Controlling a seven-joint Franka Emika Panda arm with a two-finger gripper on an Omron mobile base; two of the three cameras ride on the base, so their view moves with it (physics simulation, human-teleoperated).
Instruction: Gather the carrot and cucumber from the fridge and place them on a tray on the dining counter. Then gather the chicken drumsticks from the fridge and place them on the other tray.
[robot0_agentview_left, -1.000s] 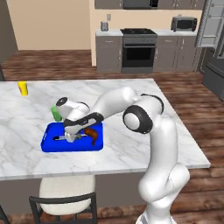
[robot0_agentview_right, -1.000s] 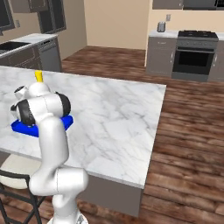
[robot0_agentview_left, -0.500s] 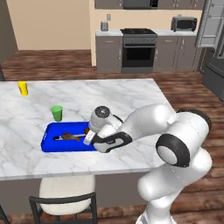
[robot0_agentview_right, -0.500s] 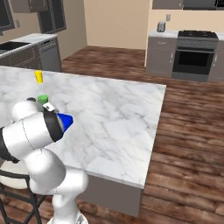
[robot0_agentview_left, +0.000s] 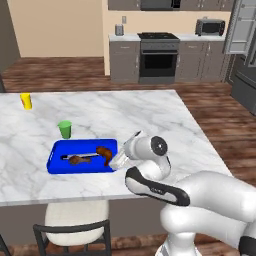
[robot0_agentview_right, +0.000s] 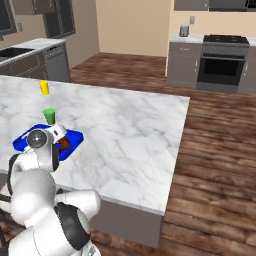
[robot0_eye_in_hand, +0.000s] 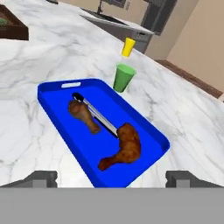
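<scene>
Two brown chicken drumsticks lie in the blue tray on the white marble dining counter, with a silver utensil between them. In the left base view one drumstick lies in the tray's right half, the other near its middle. My gripper is open and empty, pulled back just off the tray's near edge; it hovers at the tray's right end. A dark brown tray holding something green shows far off; carrot and cucumber cannot be made out.
A green cup stands just behind the blue tray, and a yellow cup further back left. The steel fridge is at the far right across the wooden floor. A stool sits below the counter's front edge.
The gripper has drawn back from over the tray to its right end and opened fully. A drumstick now lies loose near the tray's middle. The arm has folded back towards the base.
</scene>
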